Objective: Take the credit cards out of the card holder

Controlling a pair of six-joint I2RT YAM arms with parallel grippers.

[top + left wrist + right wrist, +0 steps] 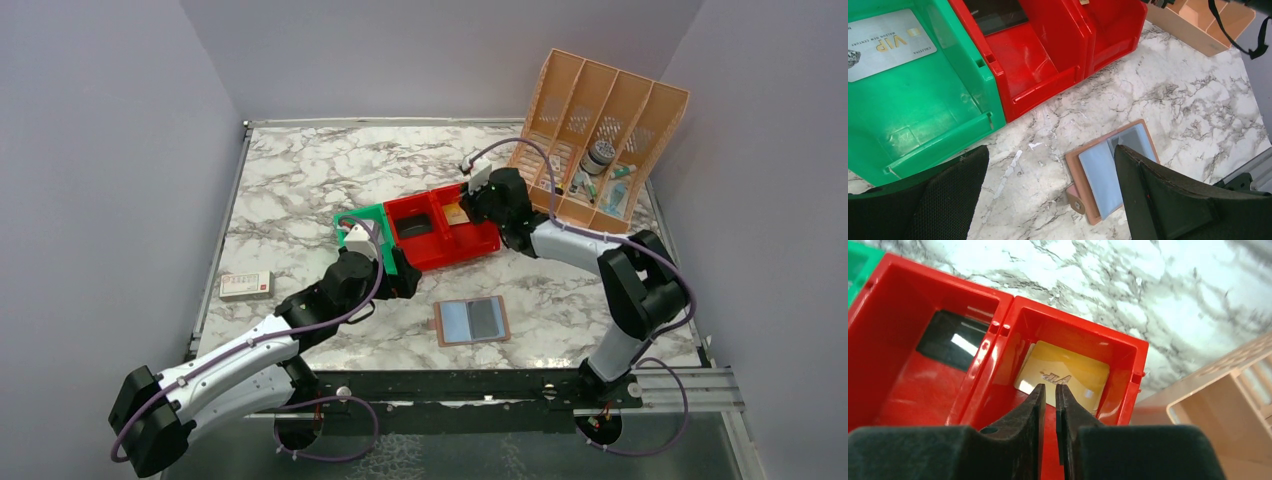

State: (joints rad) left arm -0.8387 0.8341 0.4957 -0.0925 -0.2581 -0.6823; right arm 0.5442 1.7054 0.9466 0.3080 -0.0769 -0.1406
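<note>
**Left gripper** (pixel 1050 160): the jaws are fully apart and empty. It hovers over the marble table near its centre, at the open front of the green plastic bin (pixel 923 115). A pale silver plastic card (pixel 885 45) lies flat in that bin.

**Left red plastic bin** (pixel 903 400): a dark grey glossy card (pixel 950 342) lies at its far end.

**Right red plastic bin** (pixel 1125 365): the yellow-gold plastic card (pixel 1068 377) rests at its far end.

**Right gripper** (pixel 1049 395): the jaws are almost together, with a thin slit between them and nothing clamped. The tips point into the right red bin, just short of the gold card. Contact cannot be told.

**Flat brownish-pink bifold card holder** (pixel 1075 167): it lies open towards the table's near edge, apart from the bins. From above, its right pocket reads darker than its left. Whether a card remains there cannot be told.

**Procedure, as judged:** the gold card appears to be deposited.
1. Raise the right gripper straight up, clear of the bin walls, before any sideways travel. This keeps the tips from dragging the card or shifting the bin.
2. Keep the wrist clear of the peach slotted file organizer (pixel 600 110) at the far right corner.
</note>
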